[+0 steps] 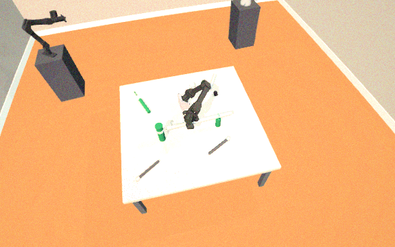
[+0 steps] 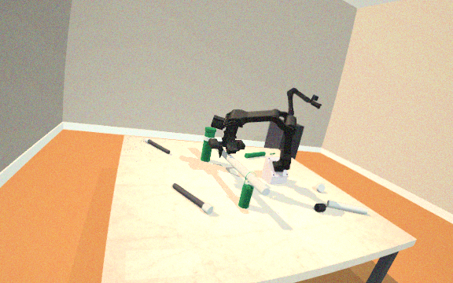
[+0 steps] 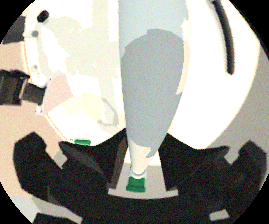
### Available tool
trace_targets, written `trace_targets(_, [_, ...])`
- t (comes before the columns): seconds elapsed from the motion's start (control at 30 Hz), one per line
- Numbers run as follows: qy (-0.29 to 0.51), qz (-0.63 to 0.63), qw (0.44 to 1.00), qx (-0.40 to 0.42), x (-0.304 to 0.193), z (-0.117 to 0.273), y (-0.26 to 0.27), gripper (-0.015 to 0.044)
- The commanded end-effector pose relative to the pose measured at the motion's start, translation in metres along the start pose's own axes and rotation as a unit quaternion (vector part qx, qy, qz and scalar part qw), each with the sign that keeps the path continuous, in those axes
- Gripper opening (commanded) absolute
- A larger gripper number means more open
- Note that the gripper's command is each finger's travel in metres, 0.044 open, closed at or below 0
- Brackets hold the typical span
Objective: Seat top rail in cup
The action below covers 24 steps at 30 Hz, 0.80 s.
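The white rail (image 1: 211,117) (image 2: 242,167) (image 3: 152,75) spans from the small green post (image 1: 218,122) (image 2: 245,196) toward the big green post (image 1: 162,137) (image 2: 206,152). It passes through the thin green loop on the small post. My gripper (image 1: 190,124) (image 3: 142,128) is shut on the rail, nearer the big post. The pale brace band (image 2: 207,138) sits high on the big post, below its cap (image 1: 158,125) (image 3: 136,185). In the wrist view the rail's far end meets a pale rim before the post. How deep it sits in the cup cannot be told.
A dark rod with a pale end (image 1: 219,145) (image 2: 190,195) lies in front, and another (image 1: 148,169) (image 2: 158,146) lies beyond the big post. A green rod (image 1: 145,106) (image 2: 255,155) lies behind. A black knob (image 1: 215,93) (image 2: 320,207) is near my base.
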<state>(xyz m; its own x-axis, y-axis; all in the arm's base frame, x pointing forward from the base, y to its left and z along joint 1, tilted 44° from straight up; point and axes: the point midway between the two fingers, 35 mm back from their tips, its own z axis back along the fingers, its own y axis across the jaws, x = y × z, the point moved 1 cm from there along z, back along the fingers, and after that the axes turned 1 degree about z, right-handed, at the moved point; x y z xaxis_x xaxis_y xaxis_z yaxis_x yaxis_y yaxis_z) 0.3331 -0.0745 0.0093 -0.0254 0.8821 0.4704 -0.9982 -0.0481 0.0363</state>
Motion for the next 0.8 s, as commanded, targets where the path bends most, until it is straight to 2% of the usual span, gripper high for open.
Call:
trace_targets(0.0, [0.005,0.000,1.000,0.000,-0.0026,0.0025,0.0001,0.0000])
trace_targets(0.77, [0.005,0.000,1.000,0.000,-0.0050,0.0039,0.0000,0.0000])
